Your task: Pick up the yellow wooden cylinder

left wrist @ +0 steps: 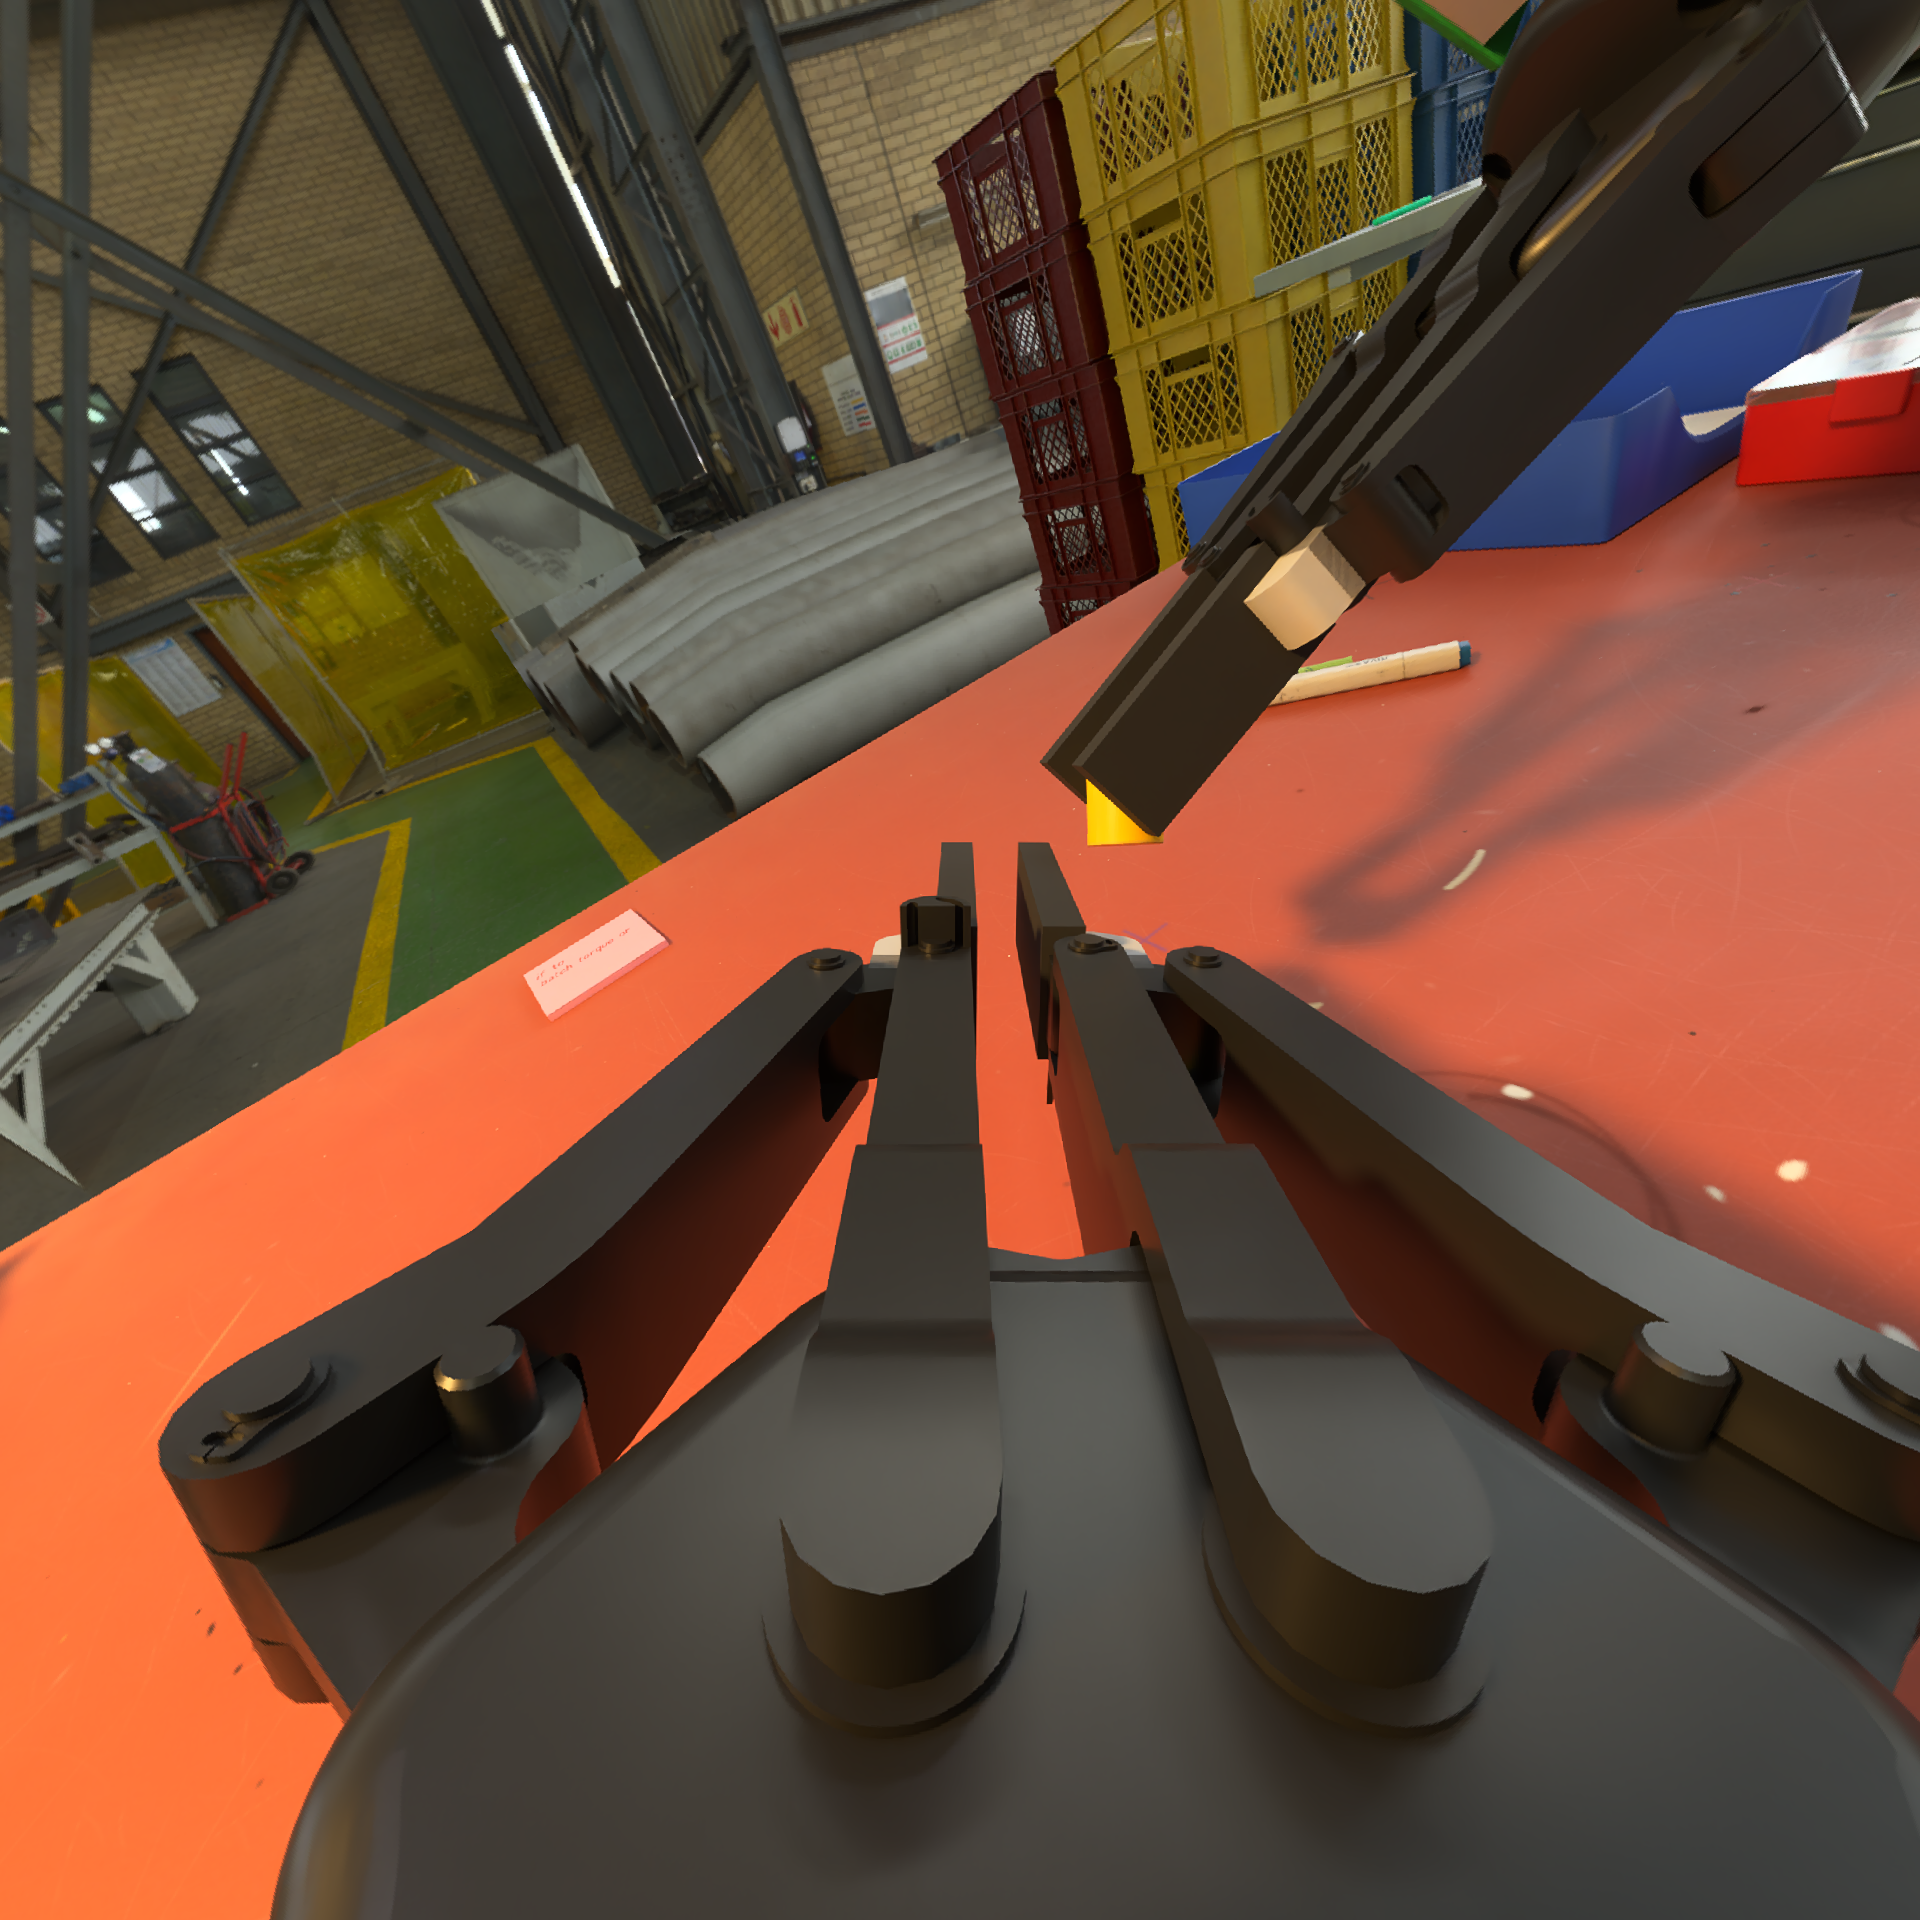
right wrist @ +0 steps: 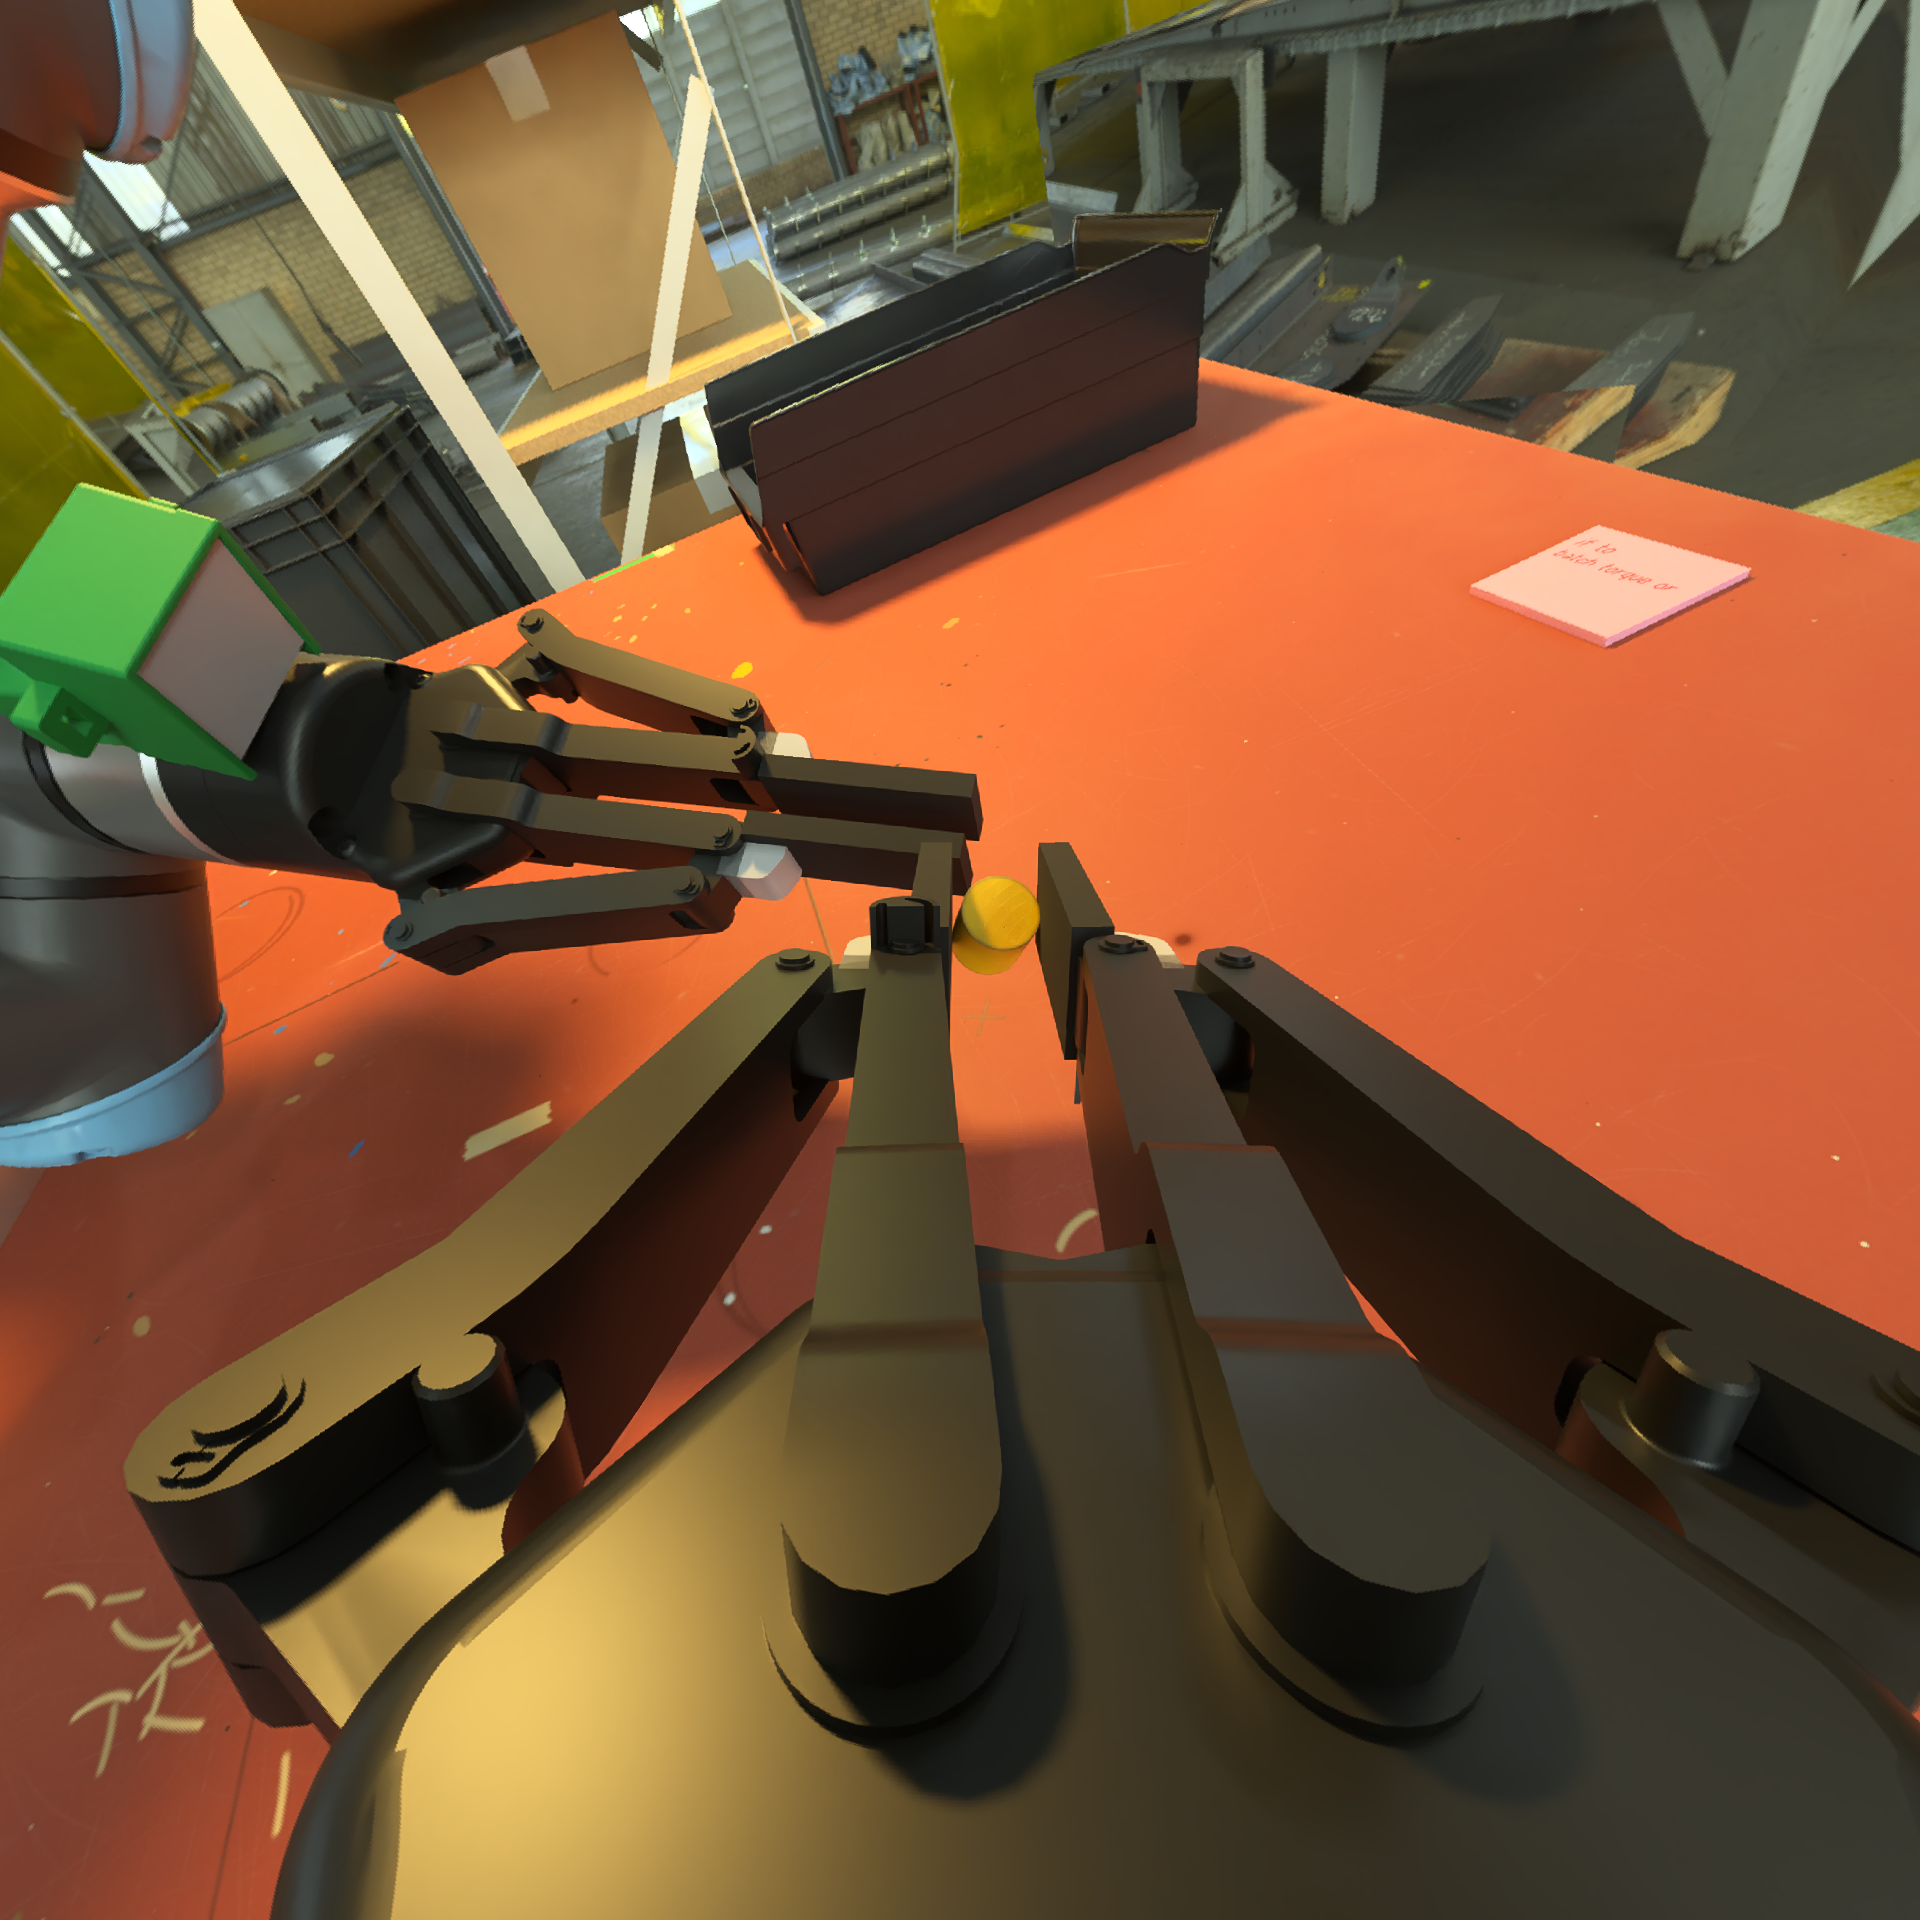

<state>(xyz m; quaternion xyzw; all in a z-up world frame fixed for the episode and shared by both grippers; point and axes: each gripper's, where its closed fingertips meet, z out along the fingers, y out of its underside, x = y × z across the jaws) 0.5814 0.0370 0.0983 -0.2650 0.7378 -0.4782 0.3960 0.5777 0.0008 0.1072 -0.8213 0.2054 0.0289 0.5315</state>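
Observation:
The yellow wooden cylinder (right wrist: 997, 912) stands between the fingertips of my right gripper (right wrist: 1000, 883) on the orange table (right wrist: 1455, 883). Both fingers touch its sides, so the gripper is shut on it. I cannot tell whether it is off the table. In the left wrist view only a yellow sliver of the cylinder (left wrist: 1114, 823) shows under the right gripper (left wrist: 1112, 800), which reaches down from the upper right. My left gripper (left wrist: 997, 868) is shut and empty, low over the table just left of the cylinder. It also shows in the right wrist view (right wrist: 966, 821), its tips next to my right gripper's left finger.
A pink note (right wrist: 1610, 584) lies on the table beyond the cylinder. A black bin (right wrist: 966, 436) stands at the far edge. In the left wrist view a marker (left wrist: 1382, 665), a blue bin (left wrist: 1662, 436) and a red box (left wrist: 1829, 426) lie behind the right gripper.

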